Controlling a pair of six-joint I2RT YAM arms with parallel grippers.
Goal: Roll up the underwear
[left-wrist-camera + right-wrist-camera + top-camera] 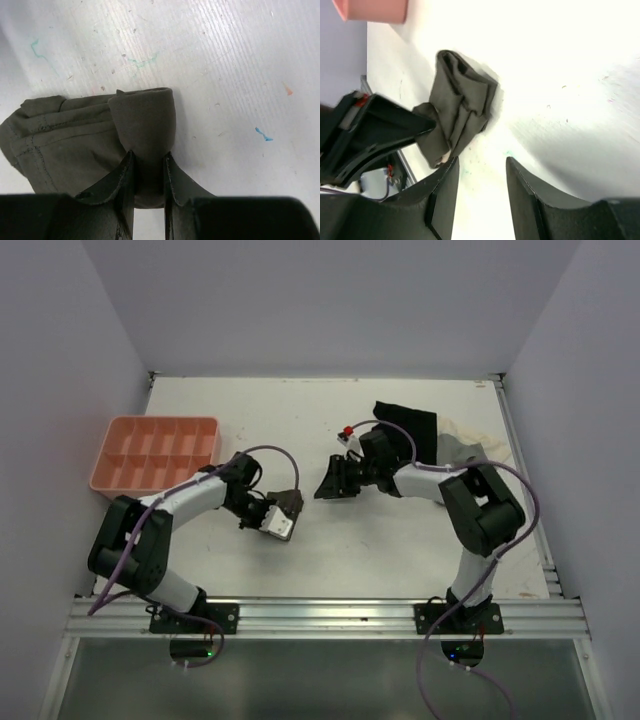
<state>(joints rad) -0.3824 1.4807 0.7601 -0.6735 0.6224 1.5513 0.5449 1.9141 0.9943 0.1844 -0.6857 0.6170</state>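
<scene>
Left jaws clamped on an upturned fold of the underwear (75,135), white bench (225,75) beneath, right jaws apart, empty, near on its right

Robotics lab test cell. Indicators: white table (370,550) boxed in by plain walls (330,310); left arm (185,502) and right arm (480,510) bolted to an aluminium rail (330,615); exposed cable (265,449); scuffed, paint-flecked work surface.

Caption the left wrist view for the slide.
Left hand pinches a rolled fold of the small dark brown soft fabric underwear on the scuffed white table.
</scene>
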